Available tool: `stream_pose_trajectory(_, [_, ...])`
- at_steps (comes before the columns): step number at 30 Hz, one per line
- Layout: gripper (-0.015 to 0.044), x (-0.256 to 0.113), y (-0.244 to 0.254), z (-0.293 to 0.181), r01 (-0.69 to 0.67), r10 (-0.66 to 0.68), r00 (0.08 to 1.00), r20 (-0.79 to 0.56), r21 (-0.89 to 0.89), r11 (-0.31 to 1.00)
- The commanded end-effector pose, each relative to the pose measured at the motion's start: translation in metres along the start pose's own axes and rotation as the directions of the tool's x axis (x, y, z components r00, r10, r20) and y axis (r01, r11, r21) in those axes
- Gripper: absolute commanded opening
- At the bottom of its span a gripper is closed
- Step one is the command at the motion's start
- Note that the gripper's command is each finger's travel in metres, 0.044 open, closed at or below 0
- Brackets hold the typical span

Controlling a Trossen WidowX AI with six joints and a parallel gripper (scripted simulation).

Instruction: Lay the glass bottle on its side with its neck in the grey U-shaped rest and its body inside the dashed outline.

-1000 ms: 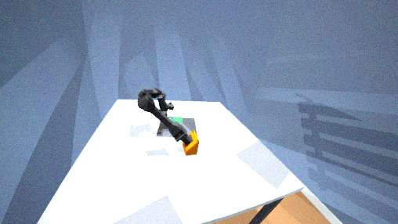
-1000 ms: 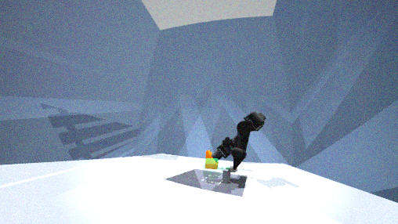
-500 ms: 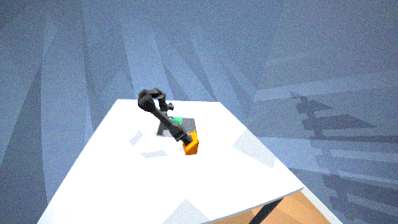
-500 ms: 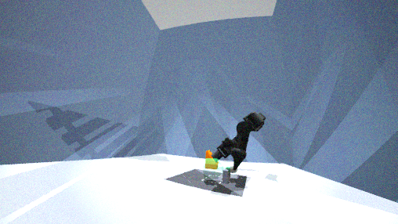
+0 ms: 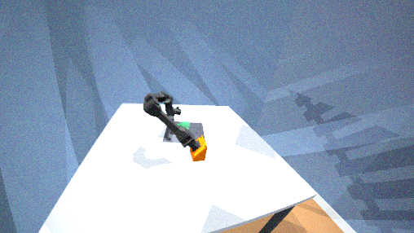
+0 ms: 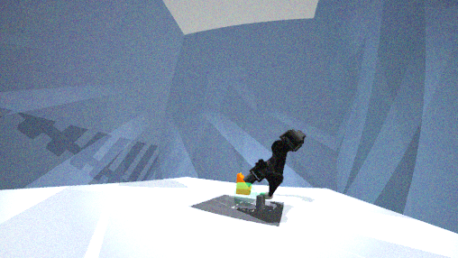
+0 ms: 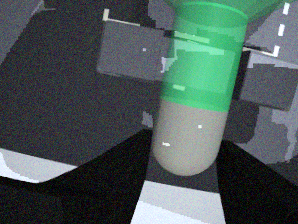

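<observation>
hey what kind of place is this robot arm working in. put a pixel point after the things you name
Probably a robotics test bench: a small black arm (image 5: 173,128) (image 6: 279,160), a plain white table (image 5: 122,195) (image 6: 149,234), and a dark mat (image 5: 198,129) (image 6: 216,207) carrying a dashed outline.

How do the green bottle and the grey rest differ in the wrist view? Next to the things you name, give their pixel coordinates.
The bottle (image 7: 205,75) is see-through green with a pale rounded end; the rest (image 7: 129,50) is solid grey. The bottle is one long round piece; the rest shows a flat-faced block either side of it.

Black arm (image 5: 173,124) (image 6: 279,162), chunky angular joints, dark tapered fingers
</observation>
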State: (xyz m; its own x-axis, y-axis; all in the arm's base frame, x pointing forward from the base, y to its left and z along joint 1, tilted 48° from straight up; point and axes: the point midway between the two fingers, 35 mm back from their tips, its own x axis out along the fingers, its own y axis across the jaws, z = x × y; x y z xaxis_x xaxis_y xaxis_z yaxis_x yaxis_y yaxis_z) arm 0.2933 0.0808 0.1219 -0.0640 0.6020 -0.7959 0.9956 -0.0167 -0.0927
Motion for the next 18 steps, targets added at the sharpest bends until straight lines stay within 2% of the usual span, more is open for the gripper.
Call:
stream_pose_trajectory(1, [0.0124, 0.0002, -0.0001, 0.0003, 0.001, -0.001, 1.000, 0.003, 0.000, 1.000])
stream_pose_trajectory(3, [0.0124, 0.0002, -0.0001, 0.0003, 0.001, -0.001, 1.000, 0.003, 0.000, 1.000])
stream_pose_trajectory(15, [0.0439, 0.0002, -0.0001, 0.0003, 0.001, -0.001, 1.000, 0.003, 0.000, 1.000])
stream_pose_trajectory(18, [0.0440, -0.0096, -0.0007, 0.0039, 0.000, 0.001, 1.000, -0.028, 0.013, 1.000])
